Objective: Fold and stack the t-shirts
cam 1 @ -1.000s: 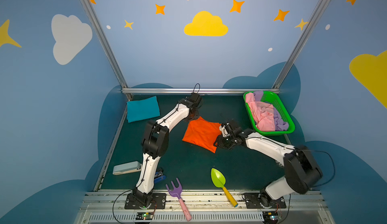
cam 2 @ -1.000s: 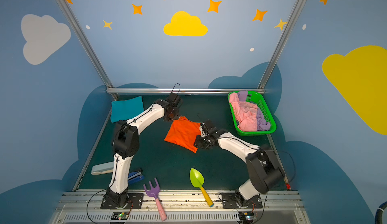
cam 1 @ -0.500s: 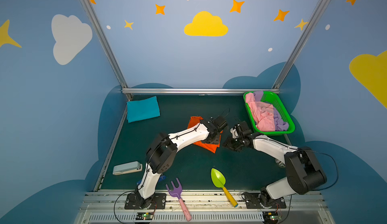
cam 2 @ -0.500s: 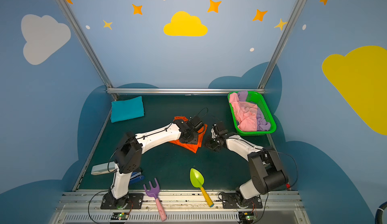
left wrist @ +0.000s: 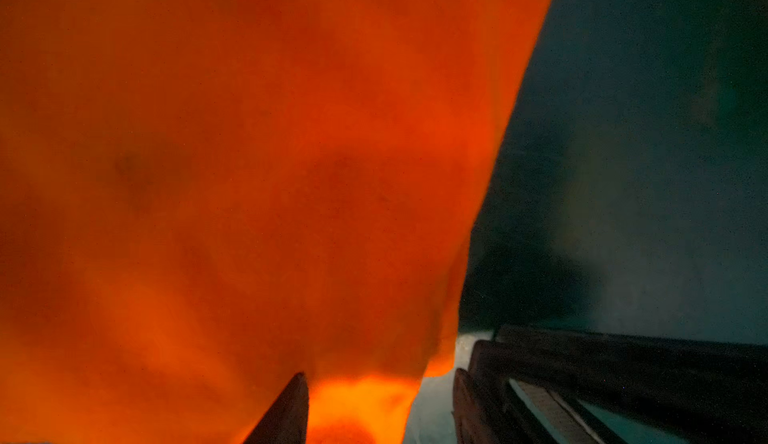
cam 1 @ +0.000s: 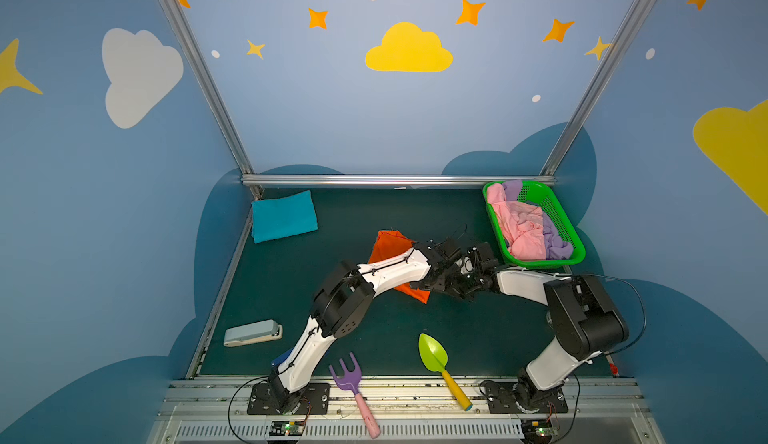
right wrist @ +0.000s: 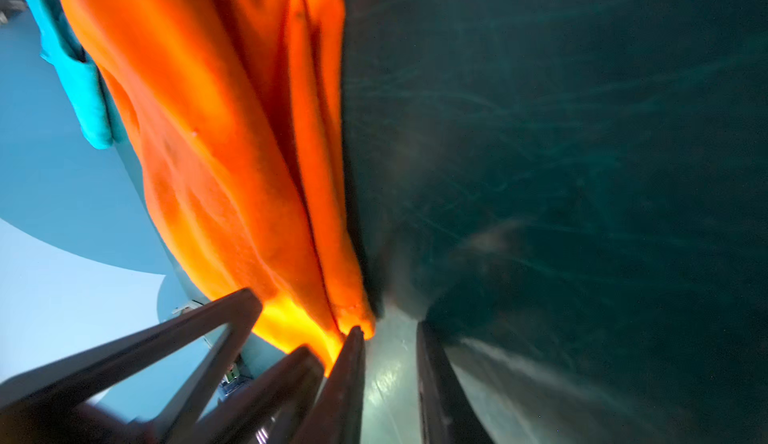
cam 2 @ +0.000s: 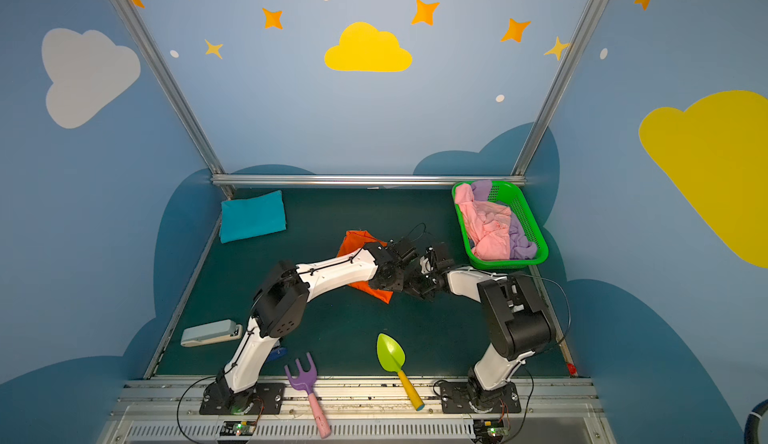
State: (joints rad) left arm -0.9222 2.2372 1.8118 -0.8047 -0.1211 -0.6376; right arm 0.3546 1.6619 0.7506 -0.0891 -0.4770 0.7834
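The orange t-shirt (cam 1: 390, 244) lies mid-table, folded over on itself, and my left arm crosses it. At its right edge my left gripper (cam 1: 436, 285) is open in both top views. In the left wrist view the left gripper (left wrist: 380, 404) has orange cloth (left wrist: 249, 172) lying loose between its spread fingers. Close beside it, my right gripper (cam 1: 462, 287) is narrowly open. In the right wrist view the right gripper (right wrist: 390, 379) shows only bare mat in its gap, with the orange edge (right wrist: 249, 172) beside one finger. A folded teal t-shirt (cam 1: 284, 215) lies back left. Pink (cam 1: 521, 224) and lilac (cam 1: 555, 244) t-shirts fill the green basket (cam 1: 555, 209).
Near the front edge lie a green toy shovel (cam 1: 434, 354) and a purple toy rake (cam 1: 347, 377). A grey stapler (cam 1: 252, 332) sits front left. A small blue object (cam 1: 282, 357) shows behind the left arm's base link. A metal rail (cam 1: 395, 180) borders the back.
My left arm swept from the shirt's back-left corner across to its right edge, carrying cloth over into a fold, and its jaws opened. My right gripper shifted right and narrowed.
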